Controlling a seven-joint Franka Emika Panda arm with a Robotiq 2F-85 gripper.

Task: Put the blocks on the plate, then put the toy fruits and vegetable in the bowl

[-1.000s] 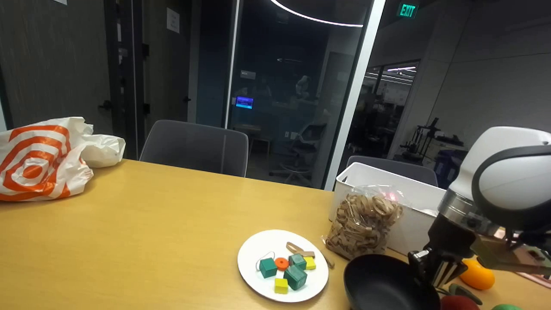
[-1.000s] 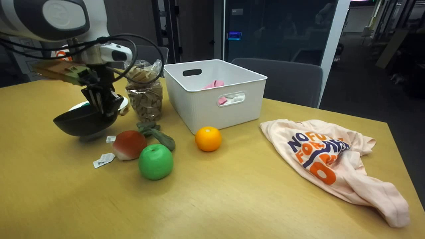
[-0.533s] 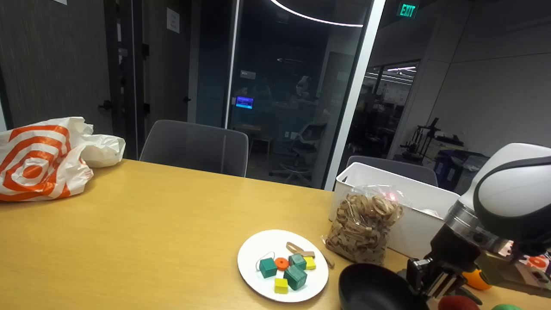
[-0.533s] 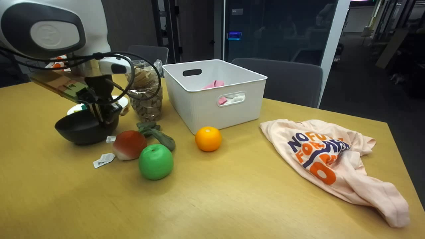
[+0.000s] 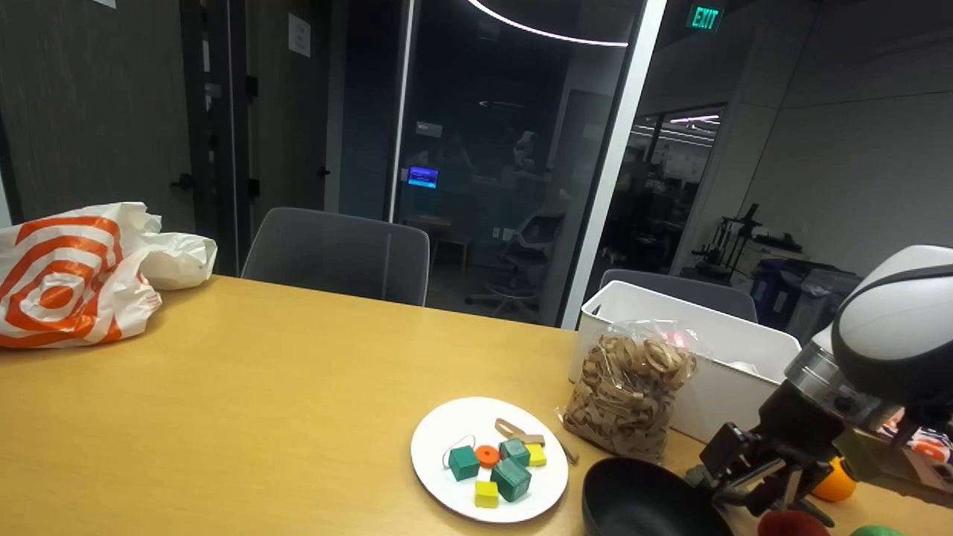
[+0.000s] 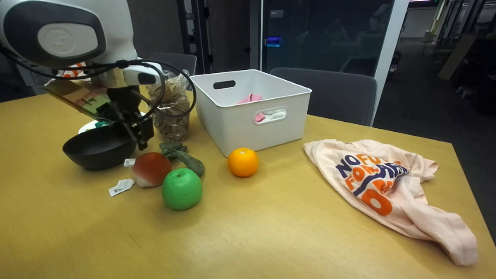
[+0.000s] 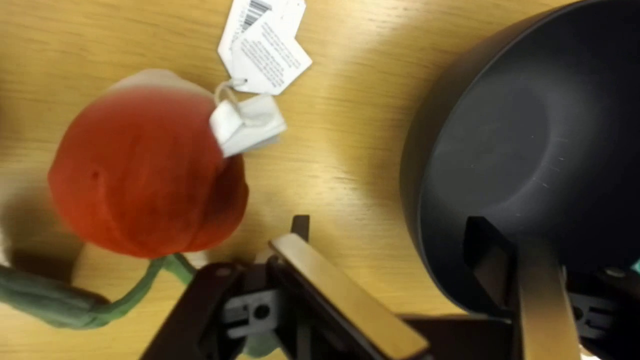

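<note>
Several teal and yellow blocks and an orange-red ring lie on the white plate. Beside it the black bowl stands on the table, holding no fruit. My gripper is open at the bowl's edge: in the wrist view one finger is over the bowl's inside, the other outside it above the table, with nothing gripped. Left of it there lies the red toy fruit, a white tag attached. An elongated green vegetable, the green apple and the orange rest on the table in an exterior view.
Behind the bowl stands a clear bag of brown strips, close to a white bin with pink cloth inside. A pale pink shirt lies on the table. A white and orange plastic bag sits at the far end.
A second ago the bowl was tilted and off the table in my shut gripper. It has come down flat, the jaws have spread, and my gripper has shifted slightly away from the plate.
</note>
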